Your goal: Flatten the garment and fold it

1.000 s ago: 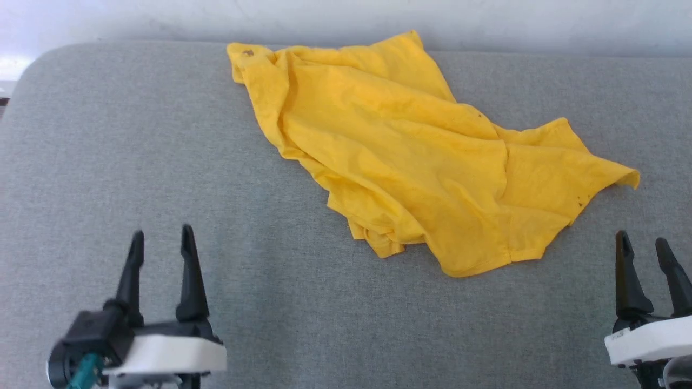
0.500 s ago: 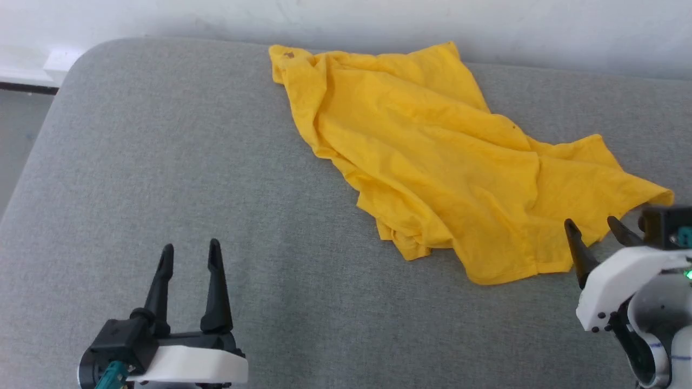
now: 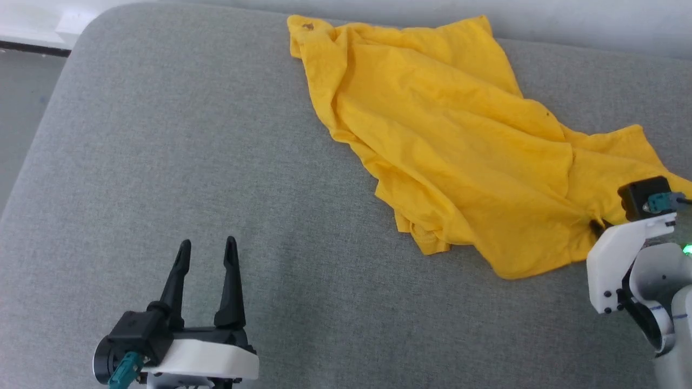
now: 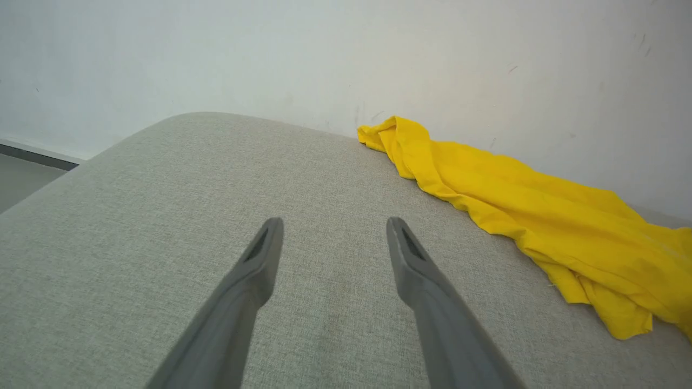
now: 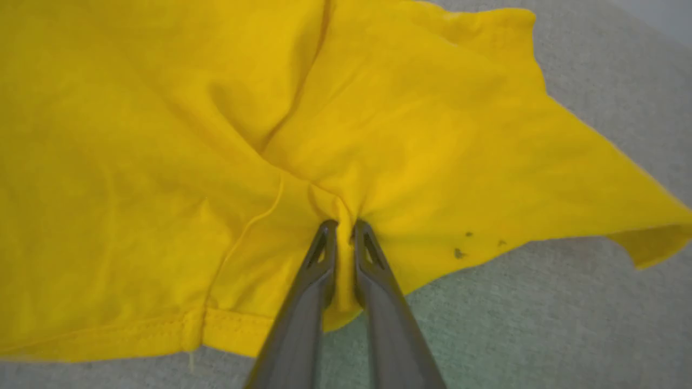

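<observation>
The bright yellow garment (image 3: 459,146) lies crumpled across the far right of the grey cushion (image 3: 189,162), plain side up with a few small dark holes. My right gripper (image 5: 344,224) is shut on a pinch of the garment (image 5: 216,135) near its lower edge, cloth bunched between the fingers. In the head view the right gripper (image 3: 597,226) sits at the garment's right side, its fingers mostly hidden behind its own wrist. My left gripper (image 3: 207,248) stands open at the lower left over bare cushion, well away from the garment (image 4: 513,205), as the left wrist view (image 4: 332,227) also shows.
A pale wall (image 4: 346,54) runs right behind the cushion's far edge. The cushion's rounded left corner (image 3: 86,32) drops to a grey floor (image 3: 21,108). Bare cushion spreads between the left gripper and the garment.
The head camera has tilted and shifted. My right gripper moved forward onto the garment's right side and shut on a fold of it. The left gripper stays open.
</observation>
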Motion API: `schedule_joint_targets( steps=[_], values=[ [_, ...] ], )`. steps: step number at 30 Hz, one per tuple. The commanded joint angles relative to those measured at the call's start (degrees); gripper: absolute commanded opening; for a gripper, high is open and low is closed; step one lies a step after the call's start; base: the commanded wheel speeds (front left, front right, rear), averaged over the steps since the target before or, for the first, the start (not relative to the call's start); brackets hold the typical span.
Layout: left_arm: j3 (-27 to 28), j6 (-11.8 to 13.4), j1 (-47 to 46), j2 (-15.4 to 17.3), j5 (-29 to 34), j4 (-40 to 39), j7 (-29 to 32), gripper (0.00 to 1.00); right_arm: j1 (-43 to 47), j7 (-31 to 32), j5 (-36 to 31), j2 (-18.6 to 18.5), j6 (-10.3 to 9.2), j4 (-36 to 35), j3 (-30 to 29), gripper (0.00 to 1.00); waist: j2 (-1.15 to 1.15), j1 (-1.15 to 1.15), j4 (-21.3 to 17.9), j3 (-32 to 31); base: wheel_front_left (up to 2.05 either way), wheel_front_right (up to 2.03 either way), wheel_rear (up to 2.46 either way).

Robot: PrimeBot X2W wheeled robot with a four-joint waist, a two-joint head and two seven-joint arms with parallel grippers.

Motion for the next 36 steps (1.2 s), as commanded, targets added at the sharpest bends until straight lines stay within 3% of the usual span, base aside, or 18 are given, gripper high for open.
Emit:
schedule_joint_targets(
  steps=[1,6,15,18,19,20,25,32,36],
  values=[
    [0.2,-0.3,-1.2,-0.3,0.5,0.2,-0.3,1.00,0.5,0.2,-0.4,-0.3,-0.13,2.0,-0.4,0.00,0.00,0.00,-0.2,0.2,0.00,0.00,0.00],
    [0.7,-0.2,-1.3,-0.8,0.7,0.4,-0.3,1.00,-1.4,-3.9,0.0,1.2,-0.13,0.7,-7.4,0.00,0.00,0.00,-1.7,-0.4,0.00,0.00,0.00],
    [-0.3,-0.7,-1.2,-0.8,0.7,1.2,0.0,1.00,3.6,-4.6,-4.9,-0.3,-0.13,-2.5,-27.9,0.00,0.00,0.00,-2.0,-0.6,0.00,0.00,0.00],
    [-0.6,-0.7,-1.2,-0.7,0.7,1.6,0.5,1.00,4.9,-6.3,-7.3,0.8,-0.13,-1.6,-30.6,0.00,0.00,0.00,-1.7,-0.5,0.00,0.00,0.00],
    [-0.8,-0.8,-1.3,-0.7,0.6,1.7,0.7,1.00,5.0,-7.1,-7.7,1.5,-0.13,-1.2,-30.5,0.18,0.00,0.00,-1.7,-0.5,0.00,0.00,0.00],
    [-0.9,-0.8,-1.4,-0.6,0.5,1.9,0.9,1.00,4.8,-8.2,-7.8,2.2,-0.13,-0.9,-29.9,1.00,0.00,0.00,-1.7,-0.7,0.00,0.00,0.00],
    [-1.0,-0.9,-1.6,-0.3,0.3,2.7,1.4,1.00,2.7,-14.3,-6.0,6.7,-0.13,-3.6,-26.1,1.00,0.00,0.00,-2.1,-2.2,0.00,0.00,0.00],
    [-1.1,-0.6,-0.8,0.8,1.5,1.3,1.1,1.00,6.9,-25.4,-2.3,11.2,-0.13,-18.3,-22.0,1.00,0.00,0.00,-3.1,-3.4,0.00,0.00,0.00],
    [-1.0,-0.3,-0.9,1.1,1.9,-0.4,0.9,1.00,12.8,-28.7,5.9,11.4,-0.13,-20.7,-21.3,1.00,0.00,0.00,-4.9,-2.9,0.00,0.00,0.00]
  ],
)
